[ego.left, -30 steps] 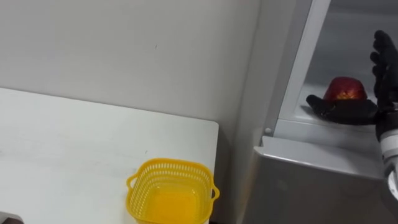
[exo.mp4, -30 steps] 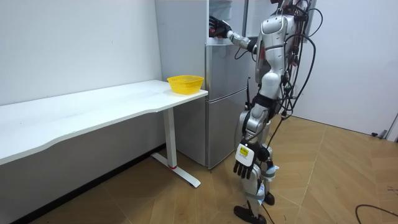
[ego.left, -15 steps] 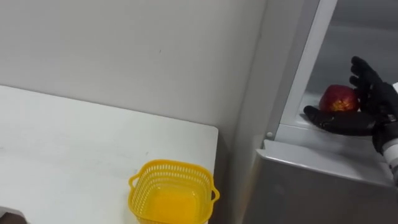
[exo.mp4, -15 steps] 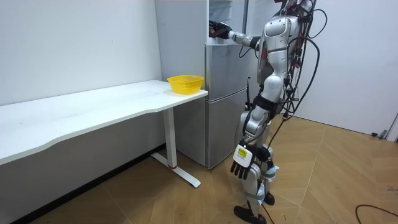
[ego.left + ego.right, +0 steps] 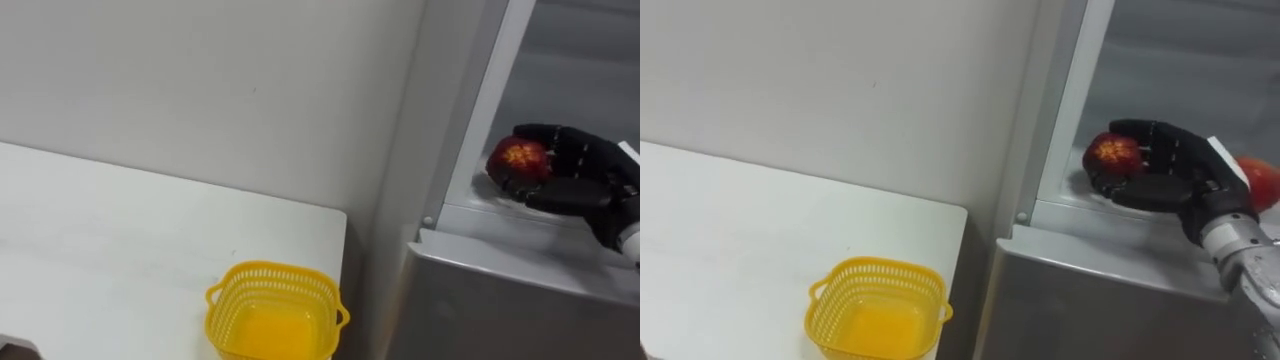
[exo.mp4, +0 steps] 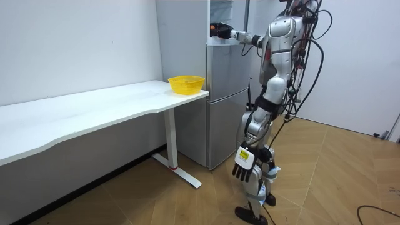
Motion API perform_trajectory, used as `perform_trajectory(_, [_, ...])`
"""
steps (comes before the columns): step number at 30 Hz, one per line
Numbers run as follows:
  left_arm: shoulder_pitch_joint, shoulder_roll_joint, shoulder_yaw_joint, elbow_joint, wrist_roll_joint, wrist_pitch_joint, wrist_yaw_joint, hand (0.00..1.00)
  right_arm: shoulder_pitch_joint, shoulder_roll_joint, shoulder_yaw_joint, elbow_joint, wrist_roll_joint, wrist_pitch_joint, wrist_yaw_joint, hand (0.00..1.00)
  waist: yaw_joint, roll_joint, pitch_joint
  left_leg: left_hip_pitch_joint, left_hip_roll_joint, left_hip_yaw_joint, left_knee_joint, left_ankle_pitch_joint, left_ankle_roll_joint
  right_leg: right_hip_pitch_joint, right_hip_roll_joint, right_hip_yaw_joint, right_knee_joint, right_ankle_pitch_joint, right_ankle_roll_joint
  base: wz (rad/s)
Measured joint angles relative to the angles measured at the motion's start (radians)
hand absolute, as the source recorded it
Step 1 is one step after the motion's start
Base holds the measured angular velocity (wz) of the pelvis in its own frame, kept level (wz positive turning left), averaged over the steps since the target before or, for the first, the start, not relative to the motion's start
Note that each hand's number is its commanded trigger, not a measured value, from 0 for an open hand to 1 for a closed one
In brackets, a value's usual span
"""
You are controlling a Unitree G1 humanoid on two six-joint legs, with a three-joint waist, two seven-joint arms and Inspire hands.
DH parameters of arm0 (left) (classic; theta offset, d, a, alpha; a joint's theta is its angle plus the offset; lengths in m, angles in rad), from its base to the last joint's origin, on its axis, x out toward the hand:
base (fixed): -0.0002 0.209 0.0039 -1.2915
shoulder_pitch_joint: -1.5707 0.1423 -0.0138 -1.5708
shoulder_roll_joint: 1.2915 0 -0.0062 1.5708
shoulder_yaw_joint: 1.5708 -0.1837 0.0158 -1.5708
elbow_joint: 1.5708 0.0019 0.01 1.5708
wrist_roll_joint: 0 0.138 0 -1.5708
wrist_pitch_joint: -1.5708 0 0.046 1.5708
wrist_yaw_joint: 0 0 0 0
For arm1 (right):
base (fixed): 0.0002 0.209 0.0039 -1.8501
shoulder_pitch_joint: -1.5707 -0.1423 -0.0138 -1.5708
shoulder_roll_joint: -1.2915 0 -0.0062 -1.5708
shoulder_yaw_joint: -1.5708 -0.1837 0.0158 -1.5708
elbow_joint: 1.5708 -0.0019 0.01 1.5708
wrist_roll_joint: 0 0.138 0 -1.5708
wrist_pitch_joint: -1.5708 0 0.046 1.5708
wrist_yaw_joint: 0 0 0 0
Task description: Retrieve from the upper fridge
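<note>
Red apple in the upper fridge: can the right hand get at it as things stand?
Yes, apparently: the right hand is inside the open upper fridge, fingers curled round the red apple, nothing between.

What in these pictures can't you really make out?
Apple: its far side is covered by the right hand curled round it, both eye views.
Second red fruit: right eye view, partly behind the wrist, cut by the edge.
Fridge: room view, its inside too small to see.
Basket: bottom cut off by the left eye view's lower edge.
</note>
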Motion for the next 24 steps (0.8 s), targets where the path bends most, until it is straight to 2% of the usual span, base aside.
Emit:
perform_trajectory(4, [0.002,0.0,-0.001,-0.001,0.0,0.017,0.0,0.0,-0.005,-0.01,-0.002,0.023,0.001,0.001,0.024,1.0,0.009,0.001,-0.0004,-0.003,0.0,0.0,0.0,-0.001,0.0,0.001,0.0,-0.002,0.002,0.0,0.0,0.0])
perform_trajectory(9, [-0.002,0.002,-0.002,-0.02,0.0,0.021,0.003,0.0,-0.005,-0.015,-0.002,0.022,0.036,0.006,0.023,1.0,0.012,0.002,-0.0014,-0.004,0.001,0.0,-0.002,-0.001,0.0,-0.002,0.002,-0.002,0.003,0.0,0.0,0.0])
perform_trajectory(12, [-0.007,0.007,-0.001,-0.026,0.0,0.022,0.004,0.0,-0.005,-0.016,-0.002,0.005,0.044,0.022,0.014,1.0,0.011,0.003,-0.0073,-0.003,0.001,0.002,-0.001,-0.001,0.0,-0.002,0.003,-0.002,0.005,0.002,-0.002,0.0])
perform_trajectory(16, [-0.008,0.007,-0.002,-0.038,0.0,0.022,0.011,0.0,0.0,-0.014,0.002,-0.05,0.044,0.052,-0.02,1.0,0.011,0.018,-0.0137,-0.001,0.001,0.005,-0.003,-0.001,0.0,-0.005,0.003,0.001,0.008,0.003,-0.002,-0.02])
perform_trajectory(19, [-0.009,0.007,-0.002,-0.039,0.0,0.022,0.03,0.0,0.002,-0.012,0.002,-0.079,0.044,0.057,-0.037,1.0,0.008,0.026,-0.0133,0.0,0.002,0.005,-0.004,-0.001,0.0,-0.004,0.001,0.001,0.011,0.003,-0.002,0.0])
perform_trajectory(22, [-0.009,0.007,-0.003,-0.038,0.0,0.02,0.048,0.0,0.002,-0.008,0.002,-0.102,0.083,0.057,-0.061,1.0,0.0,0.035,-0.0075,-0.003,0.003,0.006,-0.005,-0.001,0.0,-0.004,0.001,0.001,0.019,0.003,-0.002,0.0])
perform_trajectory(24, [-0.009,0.009,-0.003,-0.038,0.0,0.02,0.054,0.0,0.003,-0.007,0.003,-0.118,0.084,0.059,-0.072,1.0,-0.007,0.036,-0.0063,-0.006,0.002,0.006,-0.005,-0.001,0.0,-0.008,0.0,0.002,0.019,0.003,-0.002,0.0])
